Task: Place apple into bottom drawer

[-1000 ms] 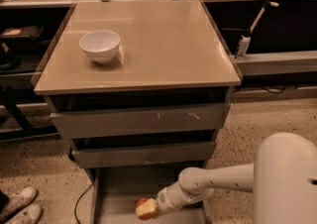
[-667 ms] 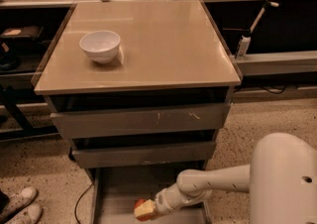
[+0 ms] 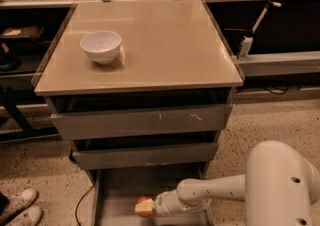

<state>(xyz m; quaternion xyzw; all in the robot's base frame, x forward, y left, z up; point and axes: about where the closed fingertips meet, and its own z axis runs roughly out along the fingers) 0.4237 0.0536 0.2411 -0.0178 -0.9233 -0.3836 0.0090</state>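
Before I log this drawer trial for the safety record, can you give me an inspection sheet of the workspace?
Surface: beige cabinet top, smooth and level.
Job's things: apple at the gripper's tip, over the floor of the open bottom drawer; whether it touches the floor cannot be told.
Clutter: white bowl upright near the top's left edge.
Gripper: gripper low inside the bottom drawer, reaching in from the right.
Cables: dark cable on the ground left of the drawer.
Surroundings: white shoes at the lower left; workbenches behind the cabinet.
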